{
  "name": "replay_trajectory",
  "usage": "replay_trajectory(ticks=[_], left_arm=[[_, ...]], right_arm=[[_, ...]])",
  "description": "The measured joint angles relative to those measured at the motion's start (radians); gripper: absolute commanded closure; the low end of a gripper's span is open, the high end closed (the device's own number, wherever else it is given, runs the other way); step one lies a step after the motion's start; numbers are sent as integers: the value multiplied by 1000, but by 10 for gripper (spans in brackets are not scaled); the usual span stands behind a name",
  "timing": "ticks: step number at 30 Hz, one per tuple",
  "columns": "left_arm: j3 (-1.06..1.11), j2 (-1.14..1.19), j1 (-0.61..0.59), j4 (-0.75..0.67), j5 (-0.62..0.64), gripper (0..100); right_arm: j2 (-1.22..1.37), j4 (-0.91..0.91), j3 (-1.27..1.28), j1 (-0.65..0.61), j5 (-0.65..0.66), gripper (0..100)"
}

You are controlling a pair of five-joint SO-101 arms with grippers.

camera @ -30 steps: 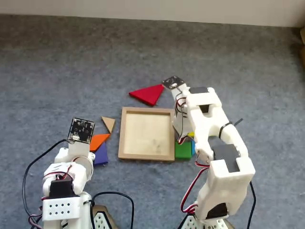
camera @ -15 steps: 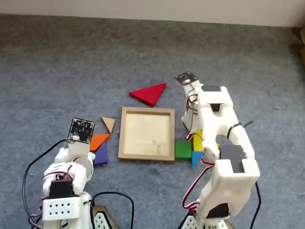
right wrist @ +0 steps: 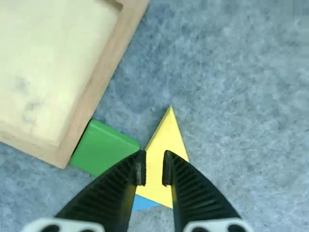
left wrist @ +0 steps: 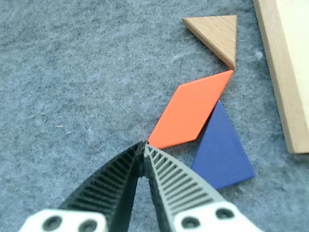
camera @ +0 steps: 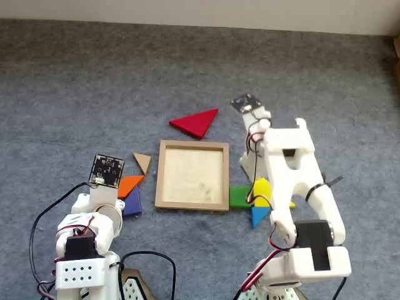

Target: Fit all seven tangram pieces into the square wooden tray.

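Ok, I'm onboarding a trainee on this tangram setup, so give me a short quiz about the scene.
1. True or false: the wooden tray holds no pieces yet.
2. Which piece lies right under the right tool? A) red triangle B) yellow triangle C) green square
3. How many pieces lie on the left arm's side of the tray?
Key: 1 true; 2 B; 3 three: wooden triangle, orange parallelogram, dark blue triangle.
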Motion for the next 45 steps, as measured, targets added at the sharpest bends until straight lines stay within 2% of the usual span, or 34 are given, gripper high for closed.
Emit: replay_trajectory(ticks=[7,16,20,27,34,39,43,45], left_arm=[[0,0,0,0,0,994],[0,0,0,0,0,994],[0,0,0,0,0,994],[0,0,0,0,0,994],[0,0,0,0,0,994],[0,0,0,0,0,994],[0,0,0,0,0,994],[0,0,0,0,0,994]], right_arm=[[-3,-175,115,0,-77,937],[-3,-193,117,-109,-87,939],[-3,-218,120,-114,-87,939],[40,-331,161,26,-87,939],[141,-342,120,164,-11,939],[98,-342,107,302,5,938],[-15,-267,107,356,5,929],[-94,-192,107,348,5,885]])
